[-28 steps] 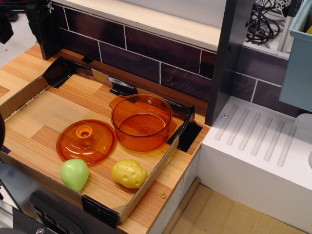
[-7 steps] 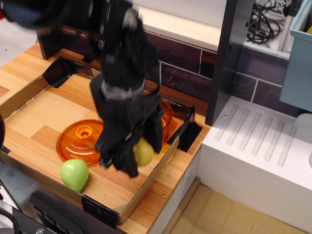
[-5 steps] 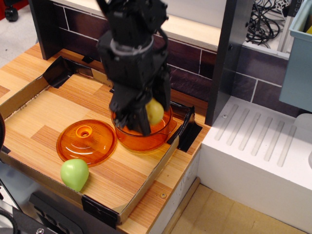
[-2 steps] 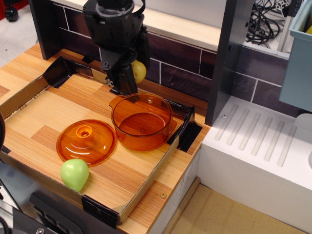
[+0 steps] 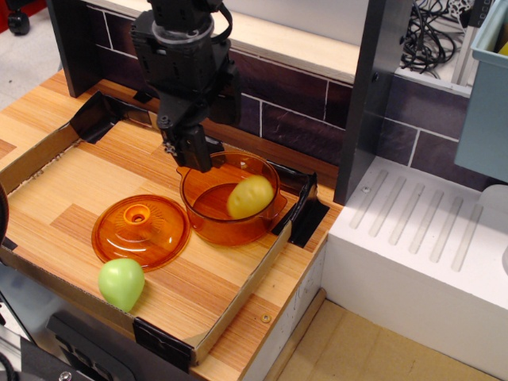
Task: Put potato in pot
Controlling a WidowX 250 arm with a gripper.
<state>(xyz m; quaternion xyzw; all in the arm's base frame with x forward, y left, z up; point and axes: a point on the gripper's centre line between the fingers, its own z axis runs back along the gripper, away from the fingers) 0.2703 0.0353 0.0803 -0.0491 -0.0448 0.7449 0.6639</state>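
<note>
The yellow potato (image 5: 251, 197) lies inside the translucent orange pot (image 5: 208, 222), toward its right side, free of the gripper. The pot stands at the back right of the wooden tray. My black gripper (image 5: 194, 152) hangs above the pot's back left rim, apart from the potato. Its jaws look open and hold nothing; the near finger (image 5: 190, 151) points down at the rim.
The flat orange knobbed lid (image 5: 140, 230) lies left of the pot. A light-green pear toy (image 5: 121, 282) sits at the tray's front. The cardboard tray wall (image 5: 238, 305) runs along the front right. A dark brick wall (image 5: 294, 111) stands behind, a white drain rack (image 5: 429, 230) to the right.
The gripper lifted the potato from the tray's front, carried it over the pot, then let go. The potato is now inside the pot; the gripper sits lower, empty.
</note>
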